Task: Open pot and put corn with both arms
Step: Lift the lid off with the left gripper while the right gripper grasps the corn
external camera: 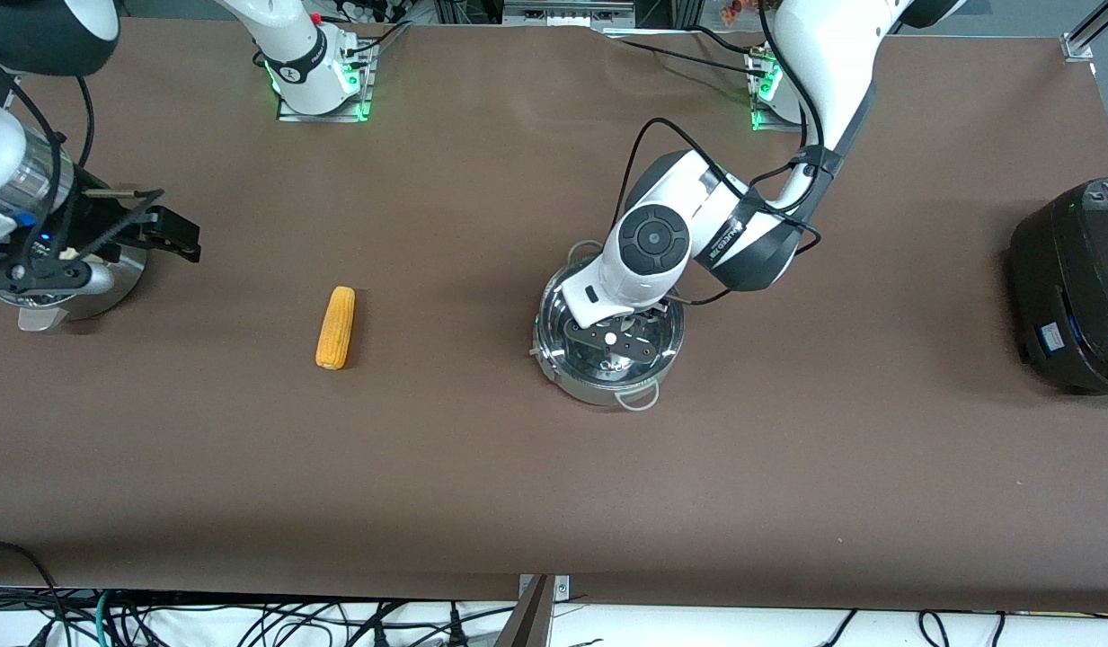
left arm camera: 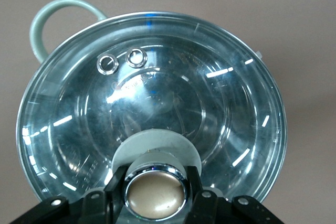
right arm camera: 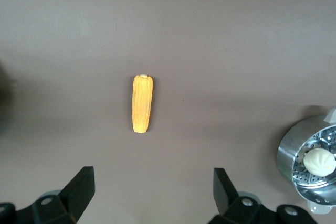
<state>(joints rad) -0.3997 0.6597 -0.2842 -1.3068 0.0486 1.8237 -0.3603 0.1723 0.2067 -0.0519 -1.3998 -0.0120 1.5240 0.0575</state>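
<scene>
The left arm (external camera: 819, 99) bends down from its base over the pot (external camera: 607, 337), its left gripper (left arm camera: 156, 192) low on the glass lid (left arm camera: 152, 103) with jaws clenched around the metallic knob (left arm camera: 155, 195). The right arm (external camera: 19, 153) waits raised at its end of the bench (external camera: 554, 467), the right gripper (right arm camera: 152, 192) with jaws spread wide and holding nothing. The corn (external camera: 336, 327) lies on the brown bench, well apart from the pot toward the right arm's end, near a steamer bowl (right arm camera: 310, 166) holding a white bun (right arm camera: 320, 161); a black cooker (external camera: 1075, 288) sits at the left arm's end.
</scene>
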